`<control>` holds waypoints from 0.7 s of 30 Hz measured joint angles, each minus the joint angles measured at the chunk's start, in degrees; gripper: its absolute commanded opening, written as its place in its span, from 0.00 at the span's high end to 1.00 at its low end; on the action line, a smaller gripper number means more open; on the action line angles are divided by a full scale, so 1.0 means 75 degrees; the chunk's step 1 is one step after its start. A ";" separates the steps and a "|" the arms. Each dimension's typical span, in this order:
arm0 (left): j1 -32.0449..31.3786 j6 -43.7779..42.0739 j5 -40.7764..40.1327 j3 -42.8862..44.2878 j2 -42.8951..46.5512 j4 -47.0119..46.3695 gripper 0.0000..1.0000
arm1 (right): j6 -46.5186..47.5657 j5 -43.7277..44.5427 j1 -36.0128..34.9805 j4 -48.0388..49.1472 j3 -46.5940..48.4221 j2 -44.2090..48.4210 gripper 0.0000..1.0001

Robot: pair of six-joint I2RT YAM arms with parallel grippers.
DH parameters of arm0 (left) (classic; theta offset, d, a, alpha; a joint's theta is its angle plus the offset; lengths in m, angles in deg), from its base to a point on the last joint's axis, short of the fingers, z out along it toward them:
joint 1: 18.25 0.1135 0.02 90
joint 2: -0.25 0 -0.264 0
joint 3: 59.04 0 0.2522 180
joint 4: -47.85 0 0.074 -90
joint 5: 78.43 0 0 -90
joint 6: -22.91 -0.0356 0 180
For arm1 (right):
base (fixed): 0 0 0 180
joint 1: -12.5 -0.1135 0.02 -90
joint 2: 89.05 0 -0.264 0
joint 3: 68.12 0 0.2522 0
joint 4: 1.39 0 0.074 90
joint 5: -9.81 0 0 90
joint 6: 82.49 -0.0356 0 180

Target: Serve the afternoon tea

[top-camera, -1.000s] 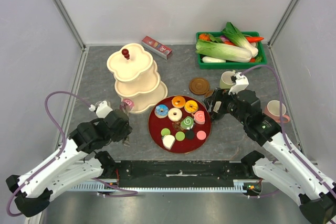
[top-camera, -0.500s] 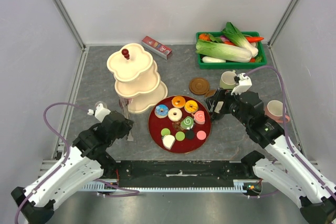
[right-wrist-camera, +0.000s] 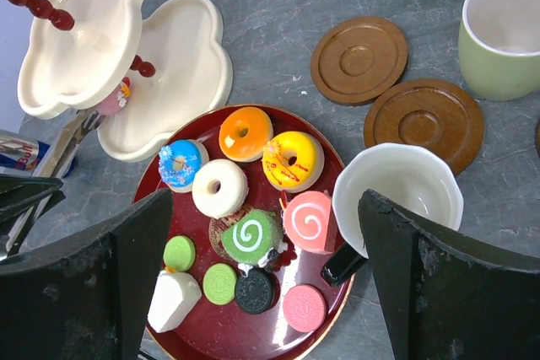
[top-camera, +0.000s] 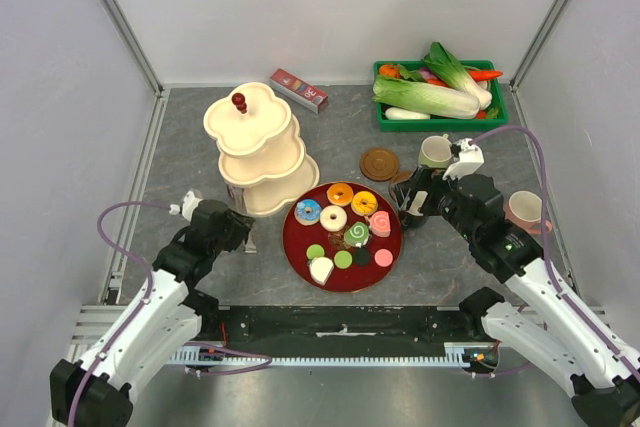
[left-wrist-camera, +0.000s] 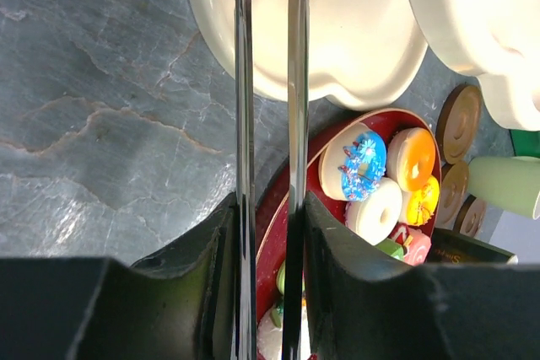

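My left gripper [top-camera: 235,230] is shut on metal tongs [left-wrist-camera: 245,115], whose blades reach over the bottom tier of the cream stand [top-camera: 255,147]. A pink sweet [right-wrist-camera: 112,97] sits on that tier by the tong tips; whether the tongs still pinch it is hidden. The red tray [top-camera: 345,282] holds donuts [right-wrist-camera: 219,188], swirl cakes [right-wrist-camera: 251,236] and round sweets [right-wrist-camera: 304,308]. My right gripper [right-wrist-camera: 266,208] hangs open above the tray's right edge, over a white-lined mug [right-wrist-camera: 396,196] with a black handle. A pale green mug [right-wrist-camera: 506,35] and two brown coasters [right-wrist-camera: 359,60] lie behind it.
A green crate of leafy vegetables [top-camera: 440,95] stands at the back right. A small red box [top-camera: 299,90] lies behind the stand. A pink mug [top-camera: 524,210] sits at the right, beside my right arm. Grey walls close in the table.
My left arm has swung inward, and the tongs have carried the pink sweet in under the stand's tiers. The right gripper has barely drifted and stays open.
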 measured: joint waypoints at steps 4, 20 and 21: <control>0.0134 -0.0114 0.0119 -0.0262 -0.0105 -0.0603 0.98 | -0.0035 0.0061 0.0000 -0.0015 0.0050 0.0000 0.02; 0.0341 -0.0312 0.0137 -0.0382 -0.0423 -0.1055 0.70 | -0.0087 0.0510 0.0003 -0.0318 0.0204 0.0367 0.02; 0.0350 -0.0312 0.0140 -0.0379 -0.0423 -0.1052 0.68 | -0.0087 0.0536 0.0000 -0.0335 0.0216 0.0405 0.02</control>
